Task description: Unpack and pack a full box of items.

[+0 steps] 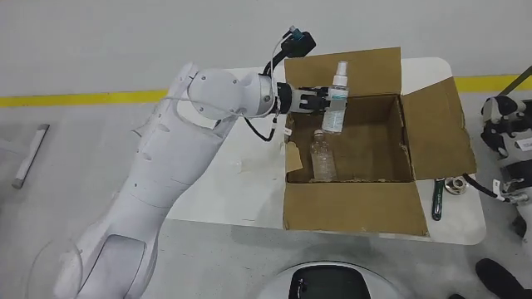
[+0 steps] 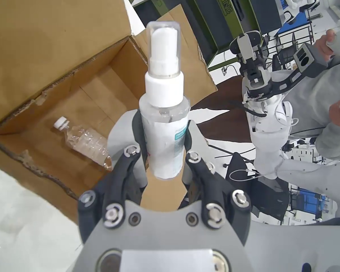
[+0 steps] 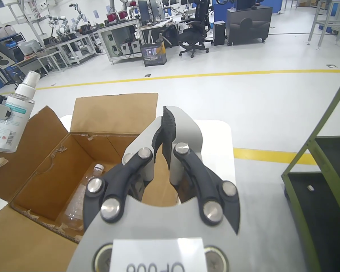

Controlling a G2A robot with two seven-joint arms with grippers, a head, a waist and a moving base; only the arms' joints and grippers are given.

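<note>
The box (image 1: 353, 208) sat on the table (image 1: 224, 191) with its flaps open. The water bottle (image 1: 322, 158) lay on its side in the box, near the left wall. My left gripper (image 2: 164, 125) held the spray bottle (image 1: 336, 104) upright above the box's far left corner. My right gripper (image 3: 165, 134) hung by the box's right side. A small tool (image 1: 438, 199) lay on the table, just right of the box.

Lighting: bright, even, from overhead. Shadows: soft, inside the cardboard box (image 1: 366, 145). Glare: white worktop (image 2: 22, 216) washed out beside the box. Wrist views: edges bent by wide-angle lens.
</note>
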